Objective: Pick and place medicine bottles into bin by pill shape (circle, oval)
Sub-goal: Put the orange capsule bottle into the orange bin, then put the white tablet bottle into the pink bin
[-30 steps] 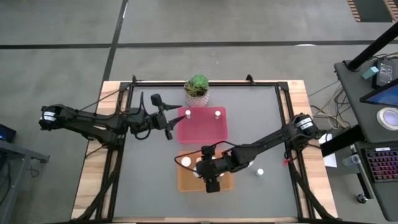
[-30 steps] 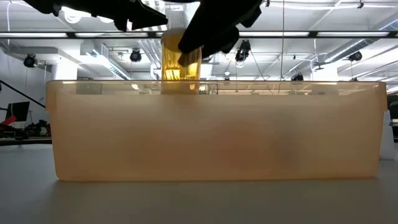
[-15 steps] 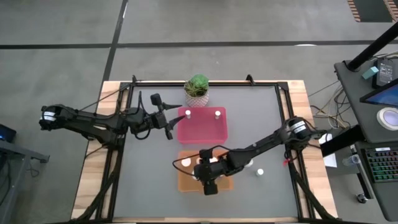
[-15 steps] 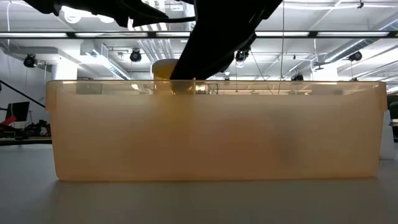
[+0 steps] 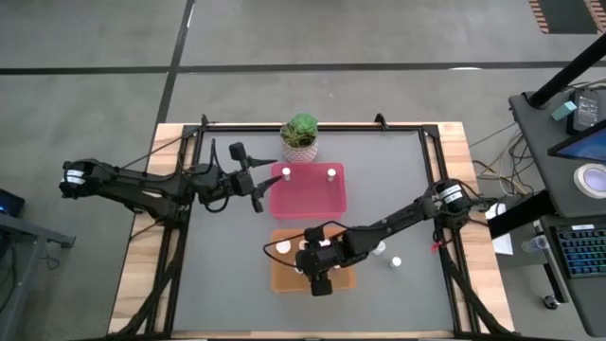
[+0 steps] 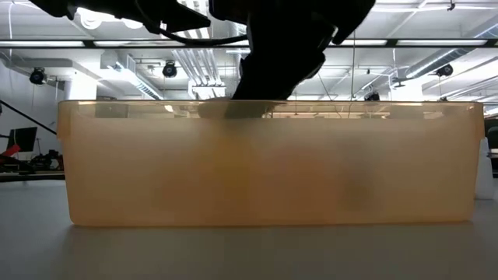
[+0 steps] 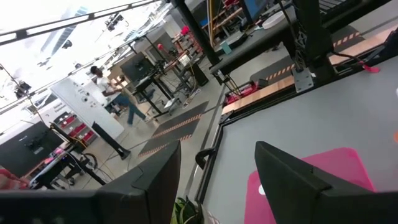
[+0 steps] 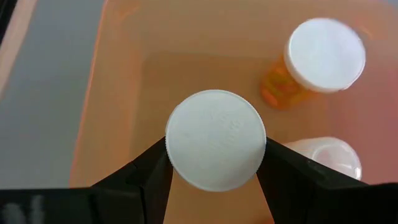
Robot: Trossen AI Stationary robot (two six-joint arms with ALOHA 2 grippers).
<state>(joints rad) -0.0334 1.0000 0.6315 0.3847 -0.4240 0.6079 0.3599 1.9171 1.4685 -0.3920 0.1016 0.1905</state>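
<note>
My right gripper [image 5: 318,273] is shut on a white-capped medicine bottle [image 8: 216,138] and reaches down into the orange bin [image 5: 280,277] near the table's front. In the low view the gripper [image 6: 268,74] dips behind the bin's cloudy wall [image 6: 272,163], which hides the bottle. At least three more bottles stand in the bin [image 8: 323,53] [image 8: 328,157]. My left gripper [image 5: 257,188] is open and empty, level beside the left edge of the pink tray [image 5: 309,195]. Its two fingers show wide apart in the left wrist view [image 7: 217,186]. My right gripper pinches the bottle by the sides of its round white cap [image 8: 177,148] between its two fingers [image 8: 149,171]. The fingers come from above, pointing down. The bottle stands upright inside the orange bin; whether its base rests on the bin's floor I cannot tell.
Two white-capped bottles [image 5: 286,172] [image 5: 331,172] stand at the far side of the pink tray. Two more bottles [image 5: 396,261] [image 5: 380,249] stand on the grey table right of the orange bin. A green potted plant [image 5: 300,133] stands behind the pink tray.
My right gripper has gone down into the orange bin with the bottle. The bottle stood above the bin's rim in the low view and has sunk behind the wall, staying upright.
</note>
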